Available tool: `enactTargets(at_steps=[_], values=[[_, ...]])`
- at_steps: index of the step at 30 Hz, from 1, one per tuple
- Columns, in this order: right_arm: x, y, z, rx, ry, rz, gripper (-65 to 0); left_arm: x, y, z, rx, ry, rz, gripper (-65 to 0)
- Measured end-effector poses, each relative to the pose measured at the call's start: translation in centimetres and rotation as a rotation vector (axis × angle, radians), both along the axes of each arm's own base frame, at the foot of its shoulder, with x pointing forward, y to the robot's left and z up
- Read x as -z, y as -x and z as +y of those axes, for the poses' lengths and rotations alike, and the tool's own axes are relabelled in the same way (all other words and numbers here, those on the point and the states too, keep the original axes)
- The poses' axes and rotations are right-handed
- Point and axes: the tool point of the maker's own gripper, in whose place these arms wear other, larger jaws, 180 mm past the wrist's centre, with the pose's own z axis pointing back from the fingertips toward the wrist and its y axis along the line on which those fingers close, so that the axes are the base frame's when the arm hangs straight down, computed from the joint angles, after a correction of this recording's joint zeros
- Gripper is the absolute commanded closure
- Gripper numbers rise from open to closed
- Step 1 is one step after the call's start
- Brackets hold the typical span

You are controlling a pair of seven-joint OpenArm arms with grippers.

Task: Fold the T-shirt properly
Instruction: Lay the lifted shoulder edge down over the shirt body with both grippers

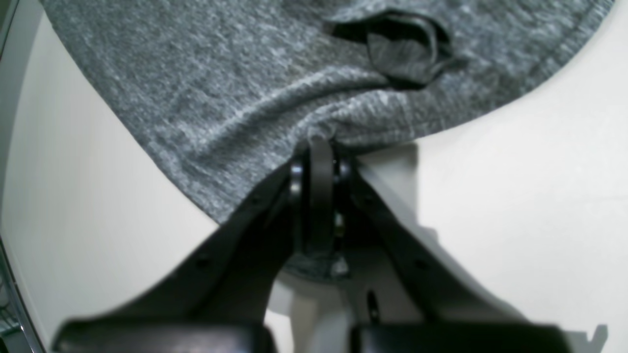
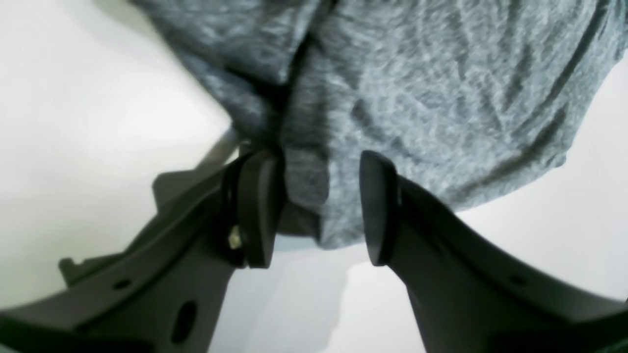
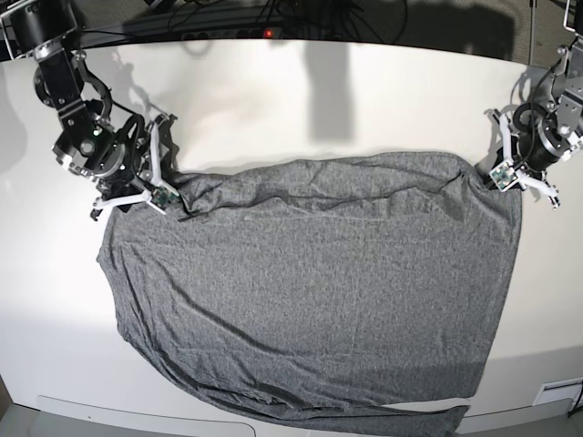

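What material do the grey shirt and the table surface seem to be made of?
T-shirt: probably a thin, soft knit, matte; its heathered light and dark grey flecks and loose wrinkles suggest this.
Table: a smooth, off-white hard surface, perhaps laminate or painted board; it shows soft shadows and no grain. The exact material cannot be told.

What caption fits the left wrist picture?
Left gripper pinches the grey T-shirt's edge over the white table.

The grey T-shirt (image 3: 319,291) lies spread wide over the white table (image 3: 273,100), the right gripper (image 3: 168,193) at its far-left corner and the left gripper (image 3: 496,177) at its far-right corner.
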Motion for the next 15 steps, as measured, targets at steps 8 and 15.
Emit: enactTargets(at_steps=[8, 15], values=[[-0.1, -0.8, -1.1, 0.024, 0.035, 0.005, 0.0, -0.6, -0.2, -0.5, -0.092, 0.121, 0.017, 0.0], [-1.7, 0.0, -2.1, 0.050, 0.045, 0.057, 0.0, -3.0, 1.4, 1.8, -0.148, 0.190, 0.092, 0.0]])
